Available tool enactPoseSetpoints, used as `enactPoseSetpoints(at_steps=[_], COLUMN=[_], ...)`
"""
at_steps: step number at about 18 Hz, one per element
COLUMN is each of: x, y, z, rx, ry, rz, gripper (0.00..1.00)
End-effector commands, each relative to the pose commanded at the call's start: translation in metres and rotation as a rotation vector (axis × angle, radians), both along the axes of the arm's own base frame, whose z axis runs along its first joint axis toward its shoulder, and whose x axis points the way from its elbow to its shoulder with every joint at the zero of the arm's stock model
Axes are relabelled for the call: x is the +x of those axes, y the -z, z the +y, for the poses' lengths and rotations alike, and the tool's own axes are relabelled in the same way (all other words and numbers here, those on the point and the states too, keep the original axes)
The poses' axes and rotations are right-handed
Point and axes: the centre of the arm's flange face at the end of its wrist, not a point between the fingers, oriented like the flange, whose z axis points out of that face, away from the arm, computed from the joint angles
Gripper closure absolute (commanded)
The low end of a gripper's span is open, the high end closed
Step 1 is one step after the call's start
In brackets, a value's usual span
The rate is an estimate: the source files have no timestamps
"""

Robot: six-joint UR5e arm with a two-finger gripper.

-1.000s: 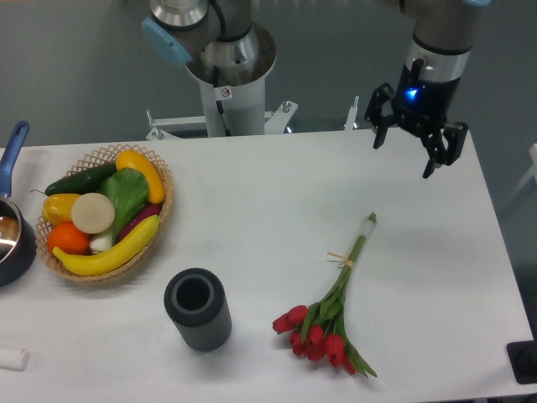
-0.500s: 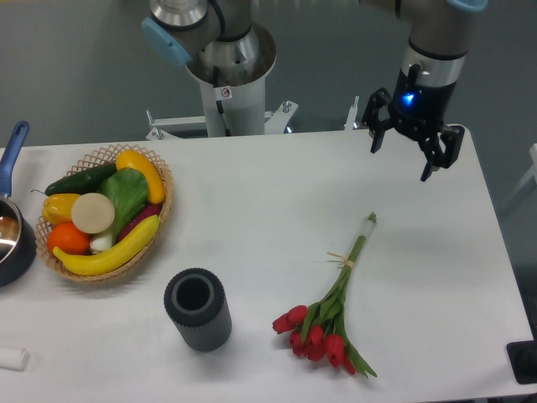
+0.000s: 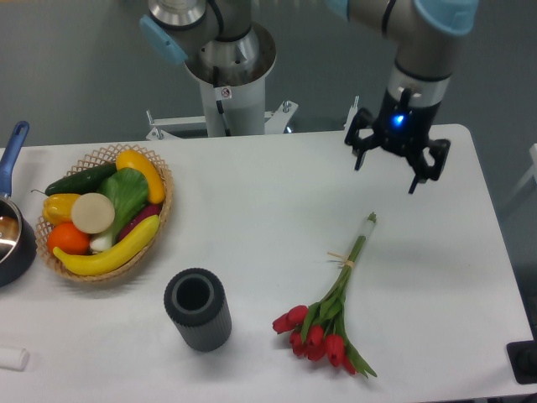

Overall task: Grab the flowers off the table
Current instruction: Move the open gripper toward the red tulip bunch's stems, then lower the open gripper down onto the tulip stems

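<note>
My gripper (image 3: 388, 167) hangs with jaws spread wide above the far right of the table (image 3: 268, 252); the flowers (image 3: 329, 311) lie nearer, untouched, right of the dark vase (image 3: 198, 309).

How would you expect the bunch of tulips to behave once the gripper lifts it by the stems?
The flowers would probably droop at the red heads, since the long thin stems are tied only by a pale band partway along. They look light, so the open gripper should need little force. The stems likely crush easily and, lying flat on the table, leave little room for fingers.
</note>
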Motion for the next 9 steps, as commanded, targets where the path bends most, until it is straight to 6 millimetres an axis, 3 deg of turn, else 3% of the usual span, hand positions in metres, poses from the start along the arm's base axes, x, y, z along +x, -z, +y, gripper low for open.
enactPoseSetpoints(at_steps=[5,9], x=[-0.001,-0.005], y=[0.025,0.053], z=[0.011,0.035], rx=[0.021,0.033], ry=[-0.11,-0.117], rz=[0.013,0.018], gripper=[0.0,0.0])
